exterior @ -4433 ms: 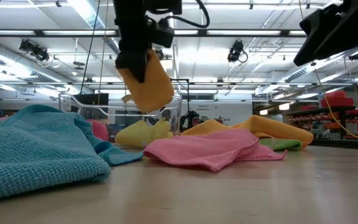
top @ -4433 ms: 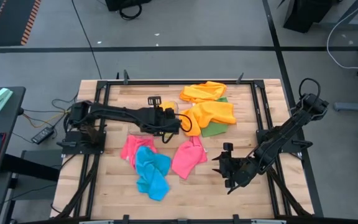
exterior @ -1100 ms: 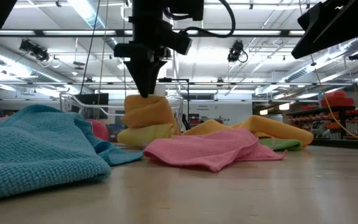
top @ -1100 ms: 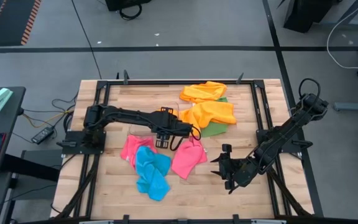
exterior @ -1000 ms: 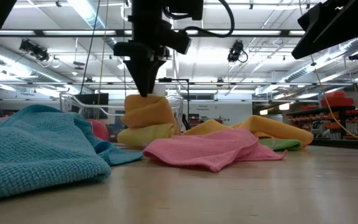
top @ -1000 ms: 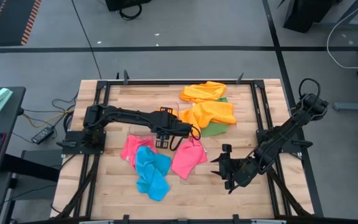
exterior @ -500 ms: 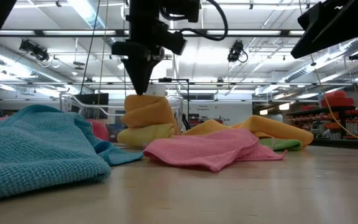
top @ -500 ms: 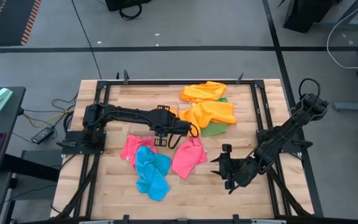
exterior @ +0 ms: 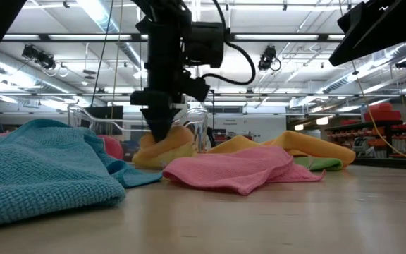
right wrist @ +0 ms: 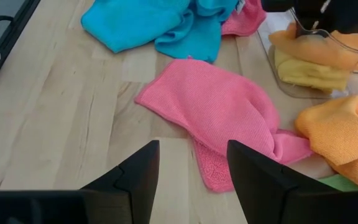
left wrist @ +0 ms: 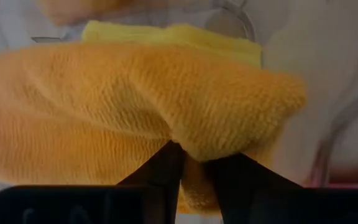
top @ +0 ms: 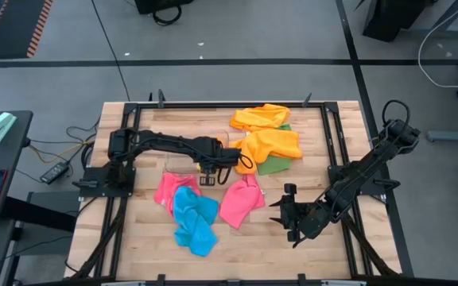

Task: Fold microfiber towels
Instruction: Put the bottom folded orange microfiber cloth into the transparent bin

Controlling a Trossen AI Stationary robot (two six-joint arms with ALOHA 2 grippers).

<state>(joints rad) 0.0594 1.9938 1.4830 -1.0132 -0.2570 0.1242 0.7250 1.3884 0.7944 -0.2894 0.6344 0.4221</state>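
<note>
A folded orange towel [left wrist: 104, 99] lies on a folded yellow towel [left wrist: 179, 37] inside the clear bin [right wrist: 353, 43] at the table's middle. My left gripper [exterior: 159, 135] points down into the orange towel's top and is part open around a pucker of it. My right gripper [right wrist: 188, 149] hangs open above the table's near right part, close to a loose pink towel [right wrist: 222, 118], and touches nothing. A blue towel [top: 193, 221] and a second pink one [top: 165, 191] lie crumpled near the front. My left gripper comes from above, its fingers [left wrist: 166, 165] sunk into the top of the folded orange towel. A small ridge of the orange cloth [left wrist: 194, 180] stands between the two fingertips. The towel is dented under them and rests on the yellow towel in the bin.
Two loose orange towels [top: 270, 144] [top: 259, 117] lie heaped over a green one [top: 275, 164] at the far right of the table. Bare wood shows along the near edge and by the right gripper. Black frame rails run along the table's sides.
My left gripper has come down with the orange towel into the bin and shifted slightly toward the table's near side. The towel, hanging from that gripper before, is now pressed onto the yellow one. My right arm has kept still.
</note>
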